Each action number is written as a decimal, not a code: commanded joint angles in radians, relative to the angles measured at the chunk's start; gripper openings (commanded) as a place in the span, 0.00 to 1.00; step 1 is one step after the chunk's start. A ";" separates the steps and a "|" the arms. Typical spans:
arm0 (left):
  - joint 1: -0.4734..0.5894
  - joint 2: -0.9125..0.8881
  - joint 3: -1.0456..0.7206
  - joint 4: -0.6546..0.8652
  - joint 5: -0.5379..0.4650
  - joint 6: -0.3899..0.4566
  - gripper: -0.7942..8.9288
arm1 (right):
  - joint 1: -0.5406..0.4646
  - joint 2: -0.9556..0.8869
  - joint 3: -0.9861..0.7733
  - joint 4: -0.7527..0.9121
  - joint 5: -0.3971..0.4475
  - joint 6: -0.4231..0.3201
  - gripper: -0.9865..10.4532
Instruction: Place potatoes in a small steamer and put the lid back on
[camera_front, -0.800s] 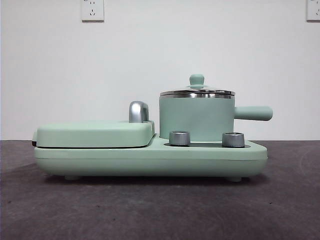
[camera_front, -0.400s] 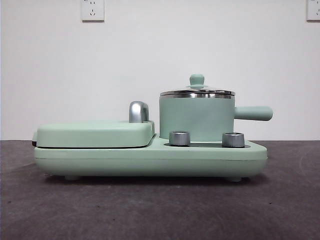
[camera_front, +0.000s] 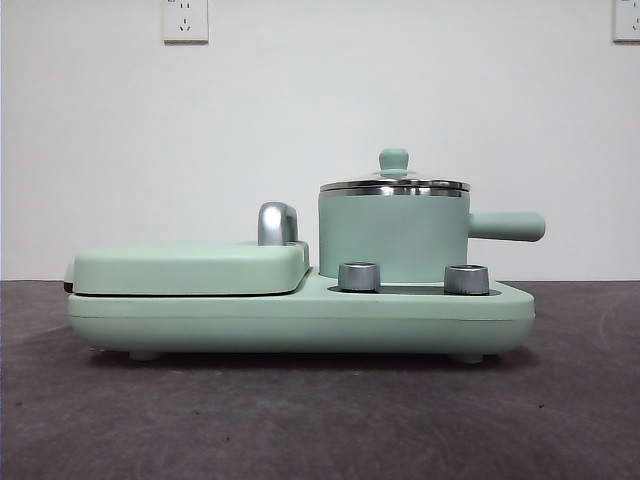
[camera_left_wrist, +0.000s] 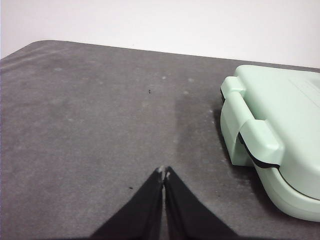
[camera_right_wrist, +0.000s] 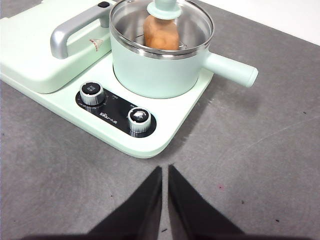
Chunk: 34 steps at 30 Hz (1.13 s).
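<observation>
— Nearest in the right wrist view? 
— Right gripper (camera_right_wrist: 164, 170), jaws pressed nearly together with only a thin slit, gripping nothing, hanging over bare grey table (camera_right_wrist: 260, 150) just short of the appliance base (camera_right_wrist: 165, 125).

— Beyond that? 
— Two silver dials (camera_right_wrist: 91, 93) on a black panel at the base's front edge. Behind them, the small steamer (camera_right_wrist: 155, 70), seated on the base, stubby handle (camera_right_wrist: 230, 70) pointing off to one side.

— And the potatoes? 
— Inside the small steamer: one orange-brown lump (camera_right_wrist: 161, 32), seen through the glass. The lid (camera_right_wrist: 192, 27) sits flat on the steel rim, mint knob on top.

— Further back? 
— Flat griddle cover (camera_right_wrist: 30, 55), shut, with a silver handle (camera_right_wrist: 75, 27) arching beside the pot.

— Left side? 
— Left gripper (camera_left_wrist: 164, 172), jaw tips touching, empty, poised above open table, well apart from the corner of the griddle cover at the edge of that view.

— From the front? 
— Dials foremost, then the pot with lid on, griddle cover beside it, white wall (camera_front: 320, 120) with two sockets (camera_front: 185, 20) behind. Neither arm visible there.
</observation>
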 joint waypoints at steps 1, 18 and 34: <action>-0.002 -0.001 -0.019 0.013 0.001 -0.002 0.09 | 0.005 0.002 0.010 0.011 0.001 -0.004 0.10; -0.002 -0.001 -0.019 0.013 0.001 -0.002 0.09 | -0.196 -0.210 -0.336 0.365 0.002 0.058 0.10; -0.002 -0.001 -0.019 0.013 0.001 -0.001 0.09 | -0.459 -0.455 -0.707 0.580 0.055 0.124 0.10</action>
